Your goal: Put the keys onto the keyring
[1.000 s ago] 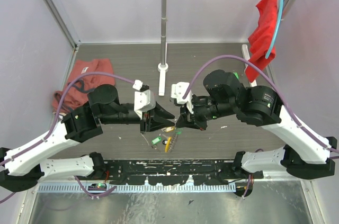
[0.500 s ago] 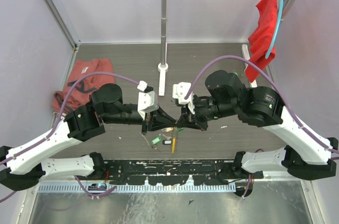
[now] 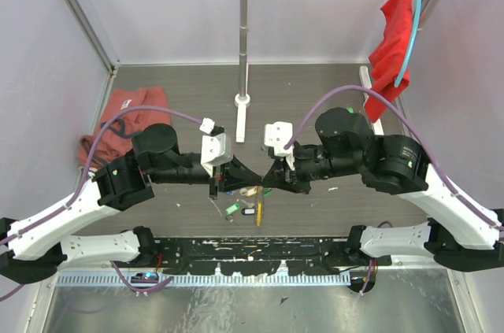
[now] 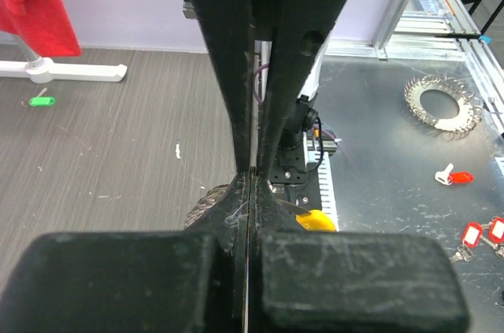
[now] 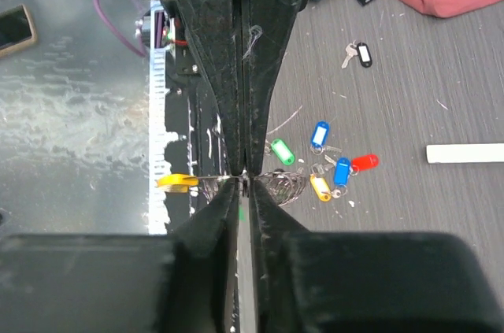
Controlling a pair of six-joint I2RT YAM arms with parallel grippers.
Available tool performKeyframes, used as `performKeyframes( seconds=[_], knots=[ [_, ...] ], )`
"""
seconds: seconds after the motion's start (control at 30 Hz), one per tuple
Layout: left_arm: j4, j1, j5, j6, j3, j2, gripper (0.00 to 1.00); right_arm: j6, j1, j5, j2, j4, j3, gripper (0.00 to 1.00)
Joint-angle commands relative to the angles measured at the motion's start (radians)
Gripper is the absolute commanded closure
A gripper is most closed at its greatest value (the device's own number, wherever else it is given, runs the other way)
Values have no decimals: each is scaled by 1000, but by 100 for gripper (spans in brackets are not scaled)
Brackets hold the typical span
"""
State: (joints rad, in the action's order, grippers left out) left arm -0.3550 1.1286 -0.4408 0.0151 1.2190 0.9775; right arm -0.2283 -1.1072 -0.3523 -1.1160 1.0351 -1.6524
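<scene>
While your left hand [image 3: 235, 179] pinches the keyring and your right hand [image 3: 266, 182] is letting go of it, it hangs between them above the table [image 3: 315, 97]. Keys [image 5: 331, 166] lie beneath.

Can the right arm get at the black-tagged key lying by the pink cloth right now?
Probably not yet: the right gripper is only just letting go of the keyring. The black-tagged key lies in the open, nothing covering it, but well over to the robot's left.

A robot lab cell: aluminium framing [image 3: 79, 10], plain lilac walls [image 3: 173, 2].
</scene>
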Motion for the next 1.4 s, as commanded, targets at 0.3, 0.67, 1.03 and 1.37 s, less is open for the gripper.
performKeyframes(
  seconds=[0.3,0.67,1.03,1.37],
  knots=[
    [205,1,161,-82,-101,-138,100,238,-5,249,306,-502,257,57],
    [456,0,186,-212,-220,-175,100,367,-5,174,386,-751,448,61],
    [497,0,148,-244,-225,-174,100,317,-5,95,340,-793,467,70],
    [511,0,115,-251,-223,-156,100,323,-5,83,329,-806,468,73]
  ],
)
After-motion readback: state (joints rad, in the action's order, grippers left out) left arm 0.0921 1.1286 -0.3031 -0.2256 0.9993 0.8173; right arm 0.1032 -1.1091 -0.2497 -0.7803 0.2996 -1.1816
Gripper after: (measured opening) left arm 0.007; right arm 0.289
